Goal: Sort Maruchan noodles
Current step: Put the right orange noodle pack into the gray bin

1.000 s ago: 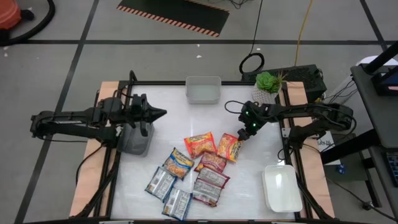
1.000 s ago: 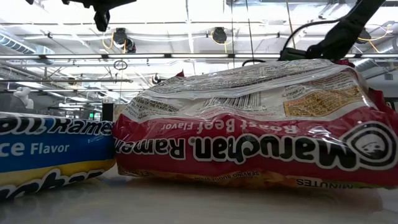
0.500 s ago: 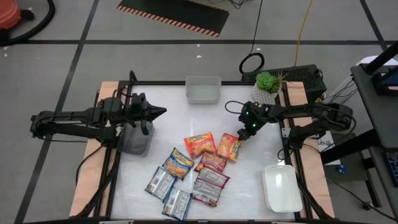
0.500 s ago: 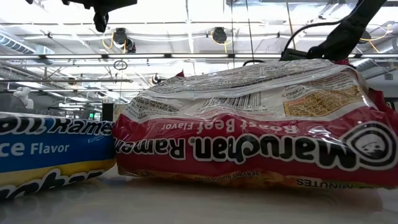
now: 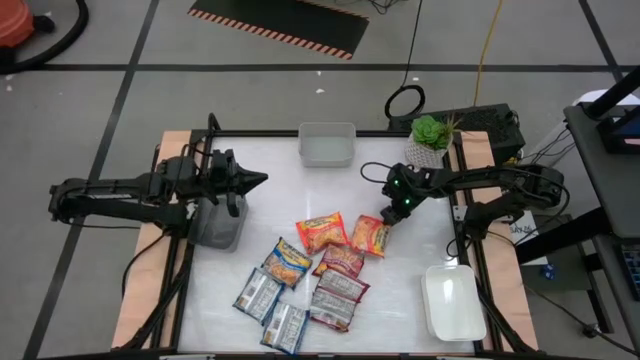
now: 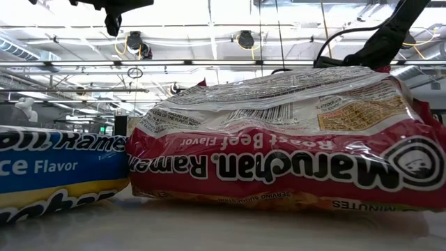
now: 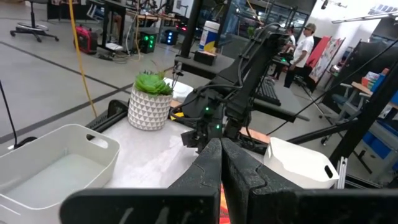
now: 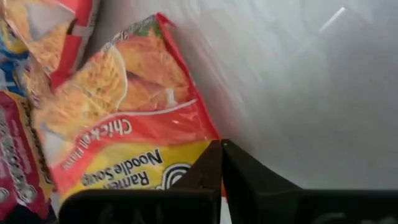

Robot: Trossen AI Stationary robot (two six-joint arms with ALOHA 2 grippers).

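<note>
Packets of Maruchan noodles (image 5: pixel 312 275) lie scattered across the middle and near part of your white surface (image 5: pixel 270 170), about eight of them, several overlapping. Your right claw (image 5: pixel 388 220) sits low at the far-right edge of that cluster, its tip right at the corner of an orange-red chicken packet (image 5: pixel 368 236). In the right wrist view that packet (image 8: pixel 118 143) fills the space ahead of the claw, and the two dark fingers (image 8: pixel 214 168) are pressed together with no gap between them, pinching the packet's edge. Beside it lies a second orange-red packet (image 5: pixel 321 232), with a maroon packet (image 5: pixel 342 260) just nearer to you. Two more maroon-and-silver packets (image 5: pixel 336 298) lie below that, and the blue-silver packets (image 5: pixel 270 308) sit toward the near left, with a blue-and-yellow one (image 5: pixel 287 262) above them.

Your left claw (image 5: pixel 262 181) hangs over the left side of the surface, well apart from the packets, above a grey tray (image 5: pixel 218 224). Its fingers (image 7: pixel 214 165) also meet tip to tip in the left wrist view, holding nothing.

A clear tray (image 5: pixel 326 144) stands at the far edge of the surface, a white tray (image 5: pixel 453 302) at the near right corner, and a potted plant (image 5: pixel 431 136) at the far right corner.

From the low view you see one maroon roast beef packet (image 6: pixel 279 139) up close, with a blue packet (image 6: pixel 59 171) touching its side.
</note>
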